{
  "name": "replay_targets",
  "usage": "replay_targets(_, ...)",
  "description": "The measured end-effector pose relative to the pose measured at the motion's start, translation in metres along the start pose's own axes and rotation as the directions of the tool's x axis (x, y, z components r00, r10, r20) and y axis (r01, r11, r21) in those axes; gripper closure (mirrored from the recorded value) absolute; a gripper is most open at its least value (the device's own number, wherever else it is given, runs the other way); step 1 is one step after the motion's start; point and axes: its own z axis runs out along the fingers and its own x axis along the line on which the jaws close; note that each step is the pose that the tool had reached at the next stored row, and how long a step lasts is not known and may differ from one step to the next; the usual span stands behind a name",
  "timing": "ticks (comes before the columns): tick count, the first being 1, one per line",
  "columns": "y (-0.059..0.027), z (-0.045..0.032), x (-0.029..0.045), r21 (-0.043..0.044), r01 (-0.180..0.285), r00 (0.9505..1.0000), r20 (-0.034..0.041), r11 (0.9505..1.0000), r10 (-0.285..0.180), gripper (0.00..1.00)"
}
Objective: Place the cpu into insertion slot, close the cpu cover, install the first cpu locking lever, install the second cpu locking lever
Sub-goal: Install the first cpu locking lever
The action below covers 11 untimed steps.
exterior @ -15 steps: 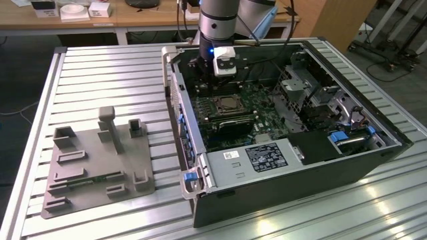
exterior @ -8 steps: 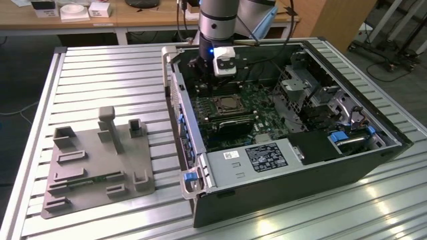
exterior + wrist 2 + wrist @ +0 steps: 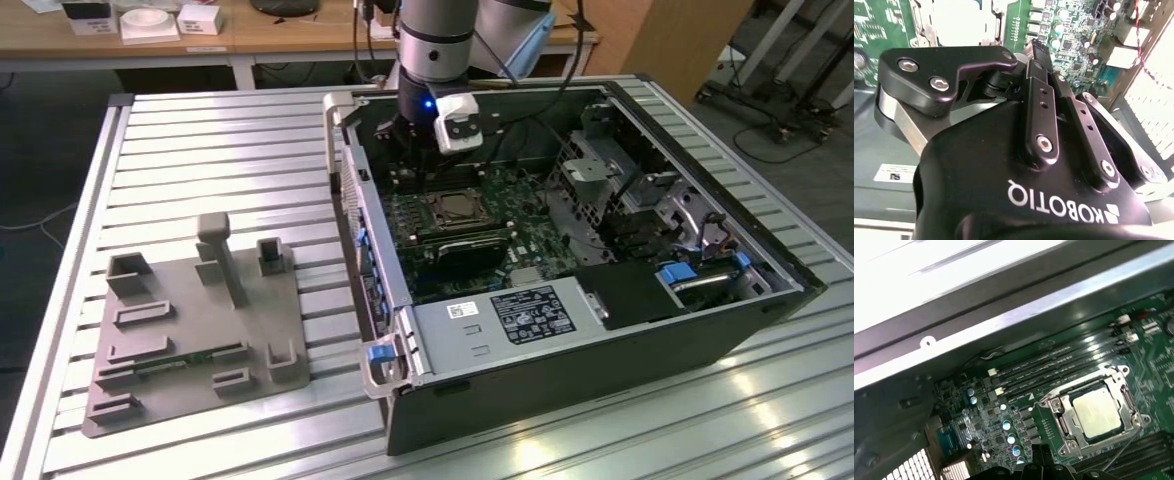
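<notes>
The cpu [image 3: 1097, 412] is sitting face up in the insertion slot [image 3: 1070, 426] on the green board. The cpu cover [image 3: 1128, 401] is lying flat around it, its window framing the chip. Long memory slots [image 3: 1054, 365] are running just beside the socket.

At the exterior view's left, a grey fixture block [image 3: 187, 320] is resting on the slatted metal surface [image 3: 200, 150], apart from the open computer case [image 3: 561, 400]. Further right, the arm [image 3: 438, 40] is reaching down into the case. In the second wrist view the tool [image 3: 1035, 52] is hanging above the board, holding nothing visible. Its fingers are together. Rightmost, a grey labelled box [image 3: 534, 312] is lying inside the case.
</notes>
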Motion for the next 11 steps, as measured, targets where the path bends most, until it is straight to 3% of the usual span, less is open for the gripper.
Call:
replay_targets(5, 0.0000, 0.0012, 0.0000, -0.0022, 0.090, 0.9959, -0.0018, 0.9959, -0.090, 0.90)
replay_targets(11, -0.0001, 0.0028, 0.0001, -0.0048, 0.198, 0.9801, -0.0039, 0.9801, -0.198, 0.90)
